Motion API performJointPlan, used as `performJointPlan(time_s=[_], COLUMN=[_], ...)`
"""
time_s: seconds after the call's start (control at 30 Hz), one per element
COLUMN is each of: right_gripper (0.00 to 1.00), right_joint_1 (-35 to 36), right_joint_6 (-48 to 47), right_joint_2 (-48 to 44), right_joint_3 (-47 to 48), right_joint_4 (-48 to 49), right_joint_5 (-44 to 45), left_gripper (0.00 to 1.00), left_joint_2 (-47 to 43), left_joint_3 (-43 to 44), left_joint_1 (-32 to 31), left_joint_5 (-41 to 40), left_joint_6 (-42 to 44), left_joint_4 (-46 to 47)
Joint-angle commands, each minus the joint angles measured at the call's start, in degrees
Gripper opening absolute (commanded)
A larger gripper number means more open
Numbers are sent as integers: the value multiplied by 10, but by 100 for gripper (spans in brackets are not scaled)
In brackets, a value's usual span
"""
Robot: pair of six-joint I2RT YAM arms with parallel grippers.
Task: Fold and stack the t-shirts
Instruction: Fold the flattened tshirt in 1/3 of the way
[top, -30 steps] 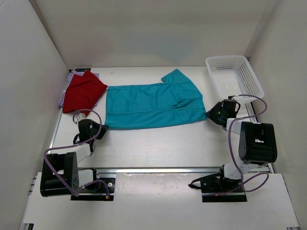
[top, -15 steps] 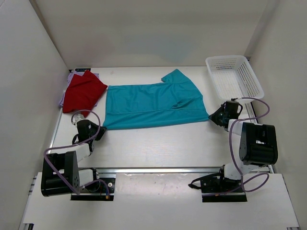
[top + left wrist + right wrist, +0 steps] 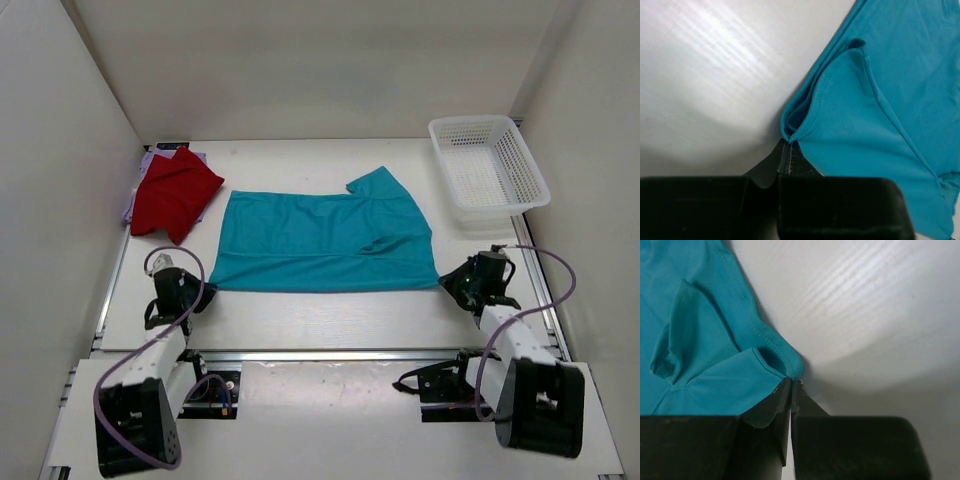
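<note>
The teal t-shirt [image 3: 325, 240] lies folded lengthwise across the middle of the table, stretched between both grippers. My left gripper [image 3: 196, 289] is shut on its near-left corner, seen in the left wrist view [image 3: 790, 134]. My right gripper [image 3: 452, 283] is shut on its near-right corner, seen in the right wrist view [image 3: 790, 371]. The deep red t-shirt [image 3: 173, 192] lies folded at the back left on top of the lavender t-shirt [image 3: 146, 163], of which only an edge shows.
A white lattice basket [image 3: 487, 165] stands at the back right. White walls close the left, back and right. A metal rail [image 3: 330, 353] runs along the table's near edge.
Both grippers have pulled back toward the near edge, dragging the teal t-shirt toward me. Its near edge now lies straighter and lower on the table.
</note>
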Motion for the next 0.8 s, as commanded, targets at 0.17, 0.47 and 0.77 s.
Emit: performJointPlan(time_s=[0.17,0.47,0.77], right_gripper=[55,0,0], right_joint_1=[4,145,307], right_joint_6=[-43,-109,-158], right_joint_2=[-141,8,221], right_joint_3=[14,184,273], right_joint_4=[-124,-66,-2], right_joint_5=[31,-73,-52], left_gripper=[73,66,9], left_joint_2=[-69,-20,240], left_joint_3=[8,159,224], left_joint_1=[-4,-103,-345], left_joint_5=[74,61,33], left_joint_6=[60,67,5], left_joint_4=[-117,-87,89])
